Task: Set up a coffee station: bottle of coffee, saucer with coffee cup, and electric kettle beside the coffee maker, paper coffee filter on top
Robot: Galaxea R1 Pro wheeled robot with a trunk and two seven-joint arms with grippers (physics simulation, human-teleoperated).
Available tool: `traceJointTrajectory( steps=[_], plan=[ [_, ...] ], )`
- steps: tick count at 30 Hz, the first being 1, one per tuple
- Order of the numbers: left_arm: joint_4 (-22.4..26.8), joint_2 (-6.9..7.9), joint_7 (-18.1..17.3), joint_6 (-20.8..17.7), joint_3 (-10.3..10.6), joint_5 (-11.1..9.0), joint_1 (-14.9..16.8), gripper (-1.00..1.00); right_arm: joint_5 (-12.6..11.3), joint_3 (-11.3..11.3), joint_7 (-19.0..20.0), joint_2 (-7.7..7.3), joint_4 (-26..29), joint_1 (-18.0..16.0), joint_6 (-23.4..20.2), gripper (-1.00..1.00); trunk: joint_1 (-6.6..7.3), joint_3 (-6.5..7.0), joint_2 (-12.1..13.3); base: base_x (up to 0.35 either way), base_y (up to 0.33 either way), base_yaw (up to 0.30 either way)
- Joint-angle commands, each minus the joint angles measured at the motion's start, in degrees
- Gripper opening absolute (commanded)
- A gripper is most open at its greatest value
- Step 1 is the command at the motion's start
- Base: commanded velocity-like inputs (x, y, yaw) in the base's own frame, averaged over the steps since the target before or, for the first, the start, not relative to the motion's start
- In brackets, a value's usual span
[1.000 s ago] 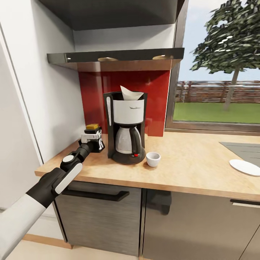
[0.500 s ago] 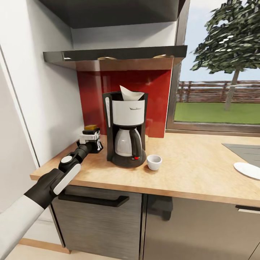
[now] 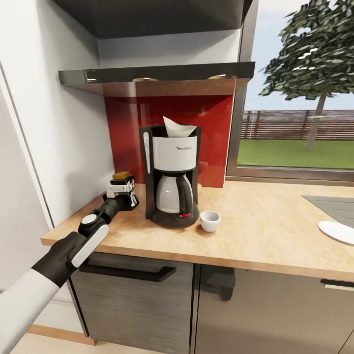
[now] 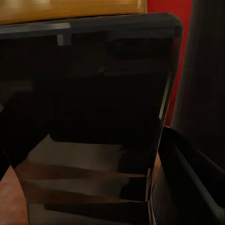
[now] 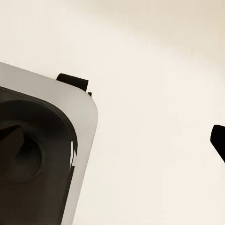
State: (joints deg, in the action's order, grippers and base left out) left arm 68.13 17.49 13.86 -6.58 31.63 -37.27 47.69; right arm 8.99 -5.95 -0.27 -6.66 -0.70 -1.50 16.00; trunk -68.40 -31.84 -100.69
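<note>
The coffee maker stands on the kitchen countertop before a red backsplash, with the white paper coffee filter sticking out of its top. Left of it, my left gripper is shut on the bottle of coffee, low over the counter near the wall. The left wrist view shows the dark jar very close, beside the coffee maker's black body. The white coffee cup sits on the counter just right of the machine's base. The saucer lies far right, apart from the cup. The kitchen shelf hangs above.
A grey steel sink is inset at the far right, behind the saucer. A white wall bounds the counter's left end. Dark cabinet fronts with black handles run below. The right wrist view shows a pale floor and a grey-and-black part of my base.
The head camera shifted a little at first. Since then my left gripper has sunk slightly toward the counter with the bottle in it; the cup, saucer and coffee maker stayed put.
</note>
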Motion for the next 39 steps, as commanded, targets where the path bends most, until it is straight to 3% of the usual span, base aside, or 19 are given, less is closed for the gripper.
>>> traceJointTrajectory(
  steps=[1, 6, 15, 16, 18, 25, 35, 39],
  plan=[
    [0.11, 0.07, 0.48, -0.14, 0.21, -0.33, 0.07, -1.0, -0.01, -0.43, -0.03, -0.01, -0.08, -0.05, 0.2, 1.0, 0.0, -0.06, -0.03, 0.0, 0.0, 0.0],
    [0.12, -0.08, 0.49, -0.17, 0.47, -0.31, 0.1, -1.0, 0.28, -0.42, -0.04, -0.08, -0.11, -0.04, -0.08, 1.0, 0.0, -0.06, -0.03, 0.0, 0.0, 0.0],
    [2.45, -0.25, 0.46, -0.44, -0.61, -0.24, -0.41, -1.0, -2.24, 2.49, 0.1, -2.96, 0.67, -0.08, 2.19, 1.0, 0.0, -0.06, -0.03, 0.0, 0.0, 0.0],
    [2.67, -0.25, 0.46, -0.48, -0.64, -0.23, -0.42, -1.0, -3.96, 4.71, 0.16, -4.22, 0.65, -0.08, 6.65, 1.0, 0.0, -0.06, -0.03, 0.0, 0.0, 0.0],
    [2.86, -0.26, 0.46, -0.51, -0.66, -0.21, -0.42, -1.0, -4.72, 4.81, 0.25, -4.66, 0.55, 0.01, 7.62, 1.0, 0.0, -0.06, -0.03, 0.0, 0.0, 0.0],
    [3.03, -0.26, 0.46, -0.53, -0.69, -0.18, -0.43, -1.0, -5.53, 4.97, 0.39, -5.39, -0.12, 0.75, 15.96, 1.0, 0.0, -0.06, -0.03, 0.0, 0.0, 0.0],
    [2.86, 0.23, 0.48, -0.49, -0.69, -0.17, -0.45, -1.0, -5.56, 4.98, 0.36, -5.46, -0.26, 0.79, 16.57, 1.0, 0.0, -0.06, -0.03, 0.0, 0.0, 0.0],
    [2.92, 2.15, 0.54, -0.46, -0.65, -0.17, -0.42, -1.0, -5.57, 4.98, 0.36, -5.47, -0.27, 0.79, 16.6, 1.0, 0.0, -0.06, -0.03, 0.0, 0.0, 0.0]
  ],
)
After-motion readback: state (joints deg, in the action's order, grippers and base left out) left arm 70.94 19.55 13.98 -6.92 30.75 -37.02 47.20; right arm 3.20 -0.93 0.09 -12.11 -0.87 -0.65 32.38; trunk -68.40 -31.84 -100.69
